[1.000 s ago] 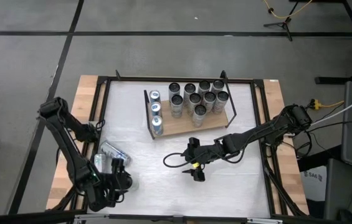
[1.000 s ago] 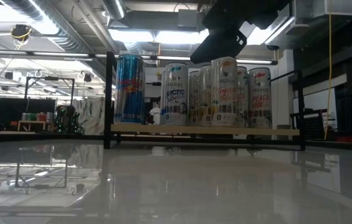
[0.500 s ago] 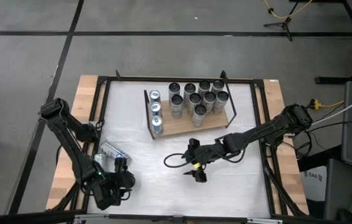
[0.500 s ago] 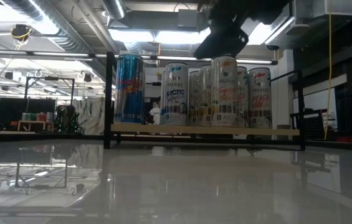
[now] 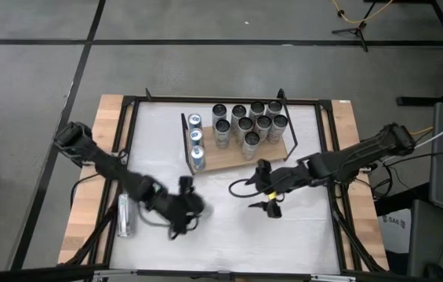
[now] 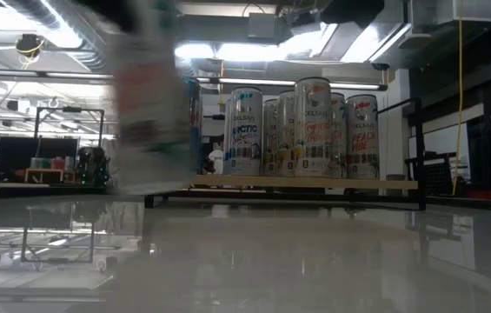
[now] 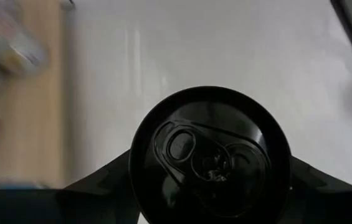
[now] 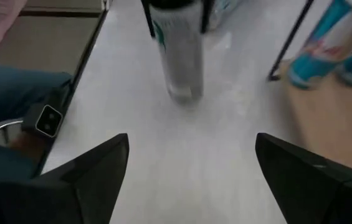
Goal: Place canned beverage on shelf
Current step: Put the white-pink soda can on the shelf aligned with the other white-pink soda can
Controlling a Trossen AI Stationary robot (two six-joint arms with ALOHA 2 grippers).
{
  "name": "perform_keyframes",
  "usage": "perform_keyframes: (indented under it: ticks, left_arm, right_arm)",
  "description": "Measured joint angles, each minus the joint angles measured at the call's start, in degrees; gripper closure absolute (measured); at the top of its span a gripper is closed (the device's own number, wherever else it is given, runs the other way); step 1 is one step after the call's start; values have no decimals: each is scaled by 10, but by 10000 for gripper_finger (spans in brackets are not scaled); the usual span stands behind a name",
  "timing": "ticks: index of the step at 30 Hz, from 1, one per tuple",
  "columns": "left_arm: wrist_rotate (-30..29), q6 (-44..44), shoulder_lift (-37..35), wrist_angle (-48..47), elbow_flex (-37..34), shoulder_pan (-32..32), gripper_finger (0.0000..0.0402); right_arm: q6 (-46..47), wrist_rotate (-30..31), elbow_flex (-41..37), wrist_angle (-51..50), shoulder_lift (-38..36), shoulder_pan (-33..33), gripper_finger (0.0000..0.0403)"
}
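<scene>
Aluminium can (image 7: 210,152): clamped upright between my left gripper (image 5: 183,205) fingers; dark round lid w/ pull tab faces the wrist cam, one finger either side. Slim cylinder, smooth printed wall, blurred in low view (image 6: 149,109).
Can location: off the shelf, over the white tabletop (image 5: 307,243), front-left of the board, near table centre.
Step in hand: carry phase, I judge. Can is gripped and on its way twd the shelf; not yet set down.
Shelf (image 5: 225,159): flat light-brown wood board, thin black wire frame ends. Holds a column of blue cans (image 5: 195,141) at its left end and a cluster of dark-topped cans (image 5: 248,124) mid to right. Front strip of bare wood looks free.
Next move, my guess: bring can over the bare wood at the front edge, keep it upright, clear the black end frame and the standing cans, lower till the base sits flat, then spread fingers.
Right gripper (image 5: 272,205): fingers apart, nothing between them; hangs over the tabletop just in front of the shelf, waiting. It sits near my path, so watch clearance.
Spare can (image 5: 124,215): lies on its side at the table's left edge, by the wood border.
Tabletop: glossy white, reflective; a slip risk if the can lands tilted.
</scene>
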Motion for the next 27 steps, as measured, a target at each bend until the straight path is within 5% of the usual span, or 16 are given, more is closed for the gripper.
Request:
perform_keyframes:
  ticks: [12, 27]
  left_arm:
    - [104, 104, -1, 86, 0, 188, 162]
    - [112, 112, 49, 90, 4, 182, 161]
  right_arm:
    - [-19, 51, 0, -9, -32, 0, 59]
    - [-19, 51, 0, -1, -32, 0, 59]
